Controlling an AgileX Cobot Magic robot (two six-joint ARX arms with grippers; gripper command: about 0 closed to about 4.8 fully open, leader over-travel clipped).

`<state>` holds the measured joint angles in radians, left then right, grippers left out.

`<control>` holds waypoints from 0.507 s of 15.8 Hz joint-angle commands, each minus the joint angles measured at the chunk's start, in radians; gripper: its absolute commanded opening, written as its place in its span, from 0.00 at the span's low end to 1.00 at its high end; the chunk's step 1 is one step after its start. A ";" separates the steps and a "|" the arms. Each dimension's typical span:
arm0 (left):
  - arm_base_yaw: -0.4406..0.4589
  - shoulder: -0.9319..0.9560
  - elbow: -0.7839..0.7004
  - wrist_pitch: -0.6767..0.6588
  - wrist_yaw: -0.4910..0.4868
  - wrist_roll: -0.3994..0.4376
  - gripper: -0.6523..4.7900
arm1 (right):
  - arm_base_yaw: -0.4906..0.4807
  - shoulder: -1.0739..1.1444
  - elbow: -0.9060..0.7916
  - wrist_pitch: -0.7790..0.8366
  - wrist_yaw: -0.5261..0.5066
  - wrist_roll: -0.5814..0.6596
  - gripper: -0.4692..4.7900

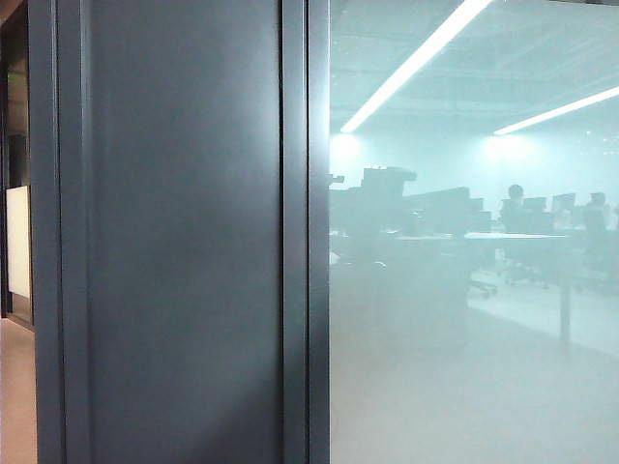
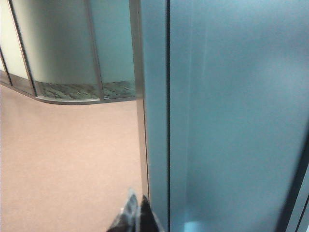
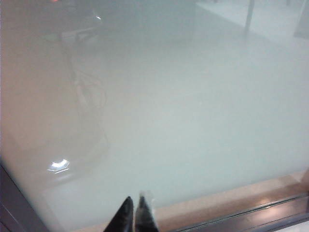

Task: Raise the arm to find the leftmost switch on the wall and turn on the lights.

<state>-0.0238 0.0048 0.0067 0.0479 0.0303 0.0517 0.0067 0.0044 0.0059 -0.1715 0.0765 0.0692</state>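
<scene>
Both tools closed, empty: left tool (image 2: 135,212) beside the grey wall panel (image 2: 231,121), right tool (image 3: 135,212) facing frosted glass (image 3: 193,121).

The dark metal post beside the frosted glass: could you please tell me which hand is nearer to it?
Right. The left hand sits at the far left edge of the grey panel; the right hand faces the frosted glass, with the dark metal post at the lower left of its view.

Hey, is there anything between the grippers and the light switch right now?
No switch shows in any view, so it cannot be judged. The left gripper sits by a grey wall panel; the right gripper faces frosted glass.
</scene>
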 commanded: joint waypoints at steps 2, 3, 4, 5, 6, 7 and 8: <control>0.002 -0.001 0.002 0.013 0.000 0.000 0.11 | 0.001 -0.003 0.002 0.011 0.002 -0.002 0.13; 0.002 -0.001 0.002 0.013 0.000 0.000 0.11 | 0.001 -0.003 0.002 0.011 0.002 -0.001 0.13; 0.002 -0.001 0.002 0.013 0.000 0.000 0.11 | 0.001 -0.003 0.002 0.011 0.002 0.002 0.13; 0.002 -0.001 0.002 0.013 0.000 -0.005 0.11 | 0.001 -0.003 0.002 0.012 0.002 0.002 0.13; 0.002 -0.001 0.005 0.037 0.000 -0.027 0.11 | 0.001 -0.003 0.002 0.043 -0.001 0.005 0.13; 0.002 -0.001 0.005 0.103 0.000 -0.058 0.11 | 0.001 -0.003 0.002 0.103 -0.002 0.011 0.13; 0.002 -0.001 0.005 0.170 0.000 -0.074 0.11 | 0.002 -0.003 0.008 0.188 -0.011 0.025 0.13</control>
<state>-0.0238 0.0048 0.0071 0.1352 0.0303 0.0006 0.0067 0.0044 0.0059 -0.0776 0.0750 0.0784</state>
